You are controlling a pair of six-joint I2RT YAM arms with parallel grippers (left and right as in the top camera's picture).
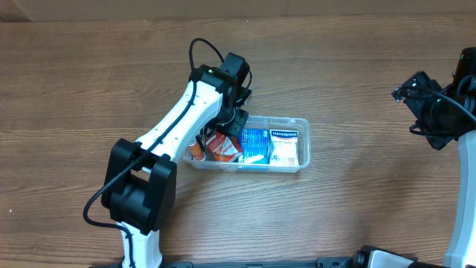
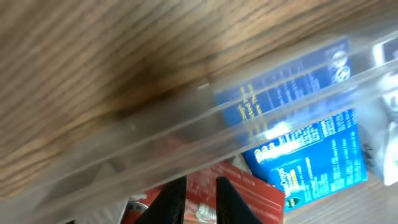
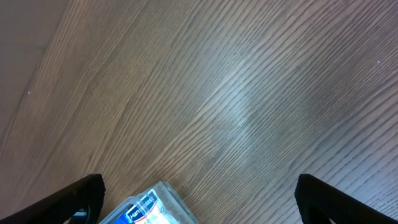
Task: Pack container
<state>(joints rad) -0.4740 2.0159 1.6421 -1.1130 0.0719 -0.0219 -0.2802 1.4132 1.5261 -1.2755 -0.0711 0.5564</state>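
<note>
Wood table (image 1: 82, 82), container (image 1: 306, 152) holding boxes (image 1: 255, 145), left jaws narrowed, grip unclear, right jaws released.

The left arm (image 1: 175, 119) has a long white link between blocky black joints, the largest a matte black housing (image 1: 137, 186) at its 7 o'clock end. A thin black cable (image 1: 202, 46) loops out at 12 o'clock. The right arm (image 1: 465, 186) is white toward 6 o'clock and black with tangled cables toward 12. The left gripper (image 2: 200, 186) and right gripper (image 3: 199, 186) have plain black fingers (image 2: 169, 202).
</note>
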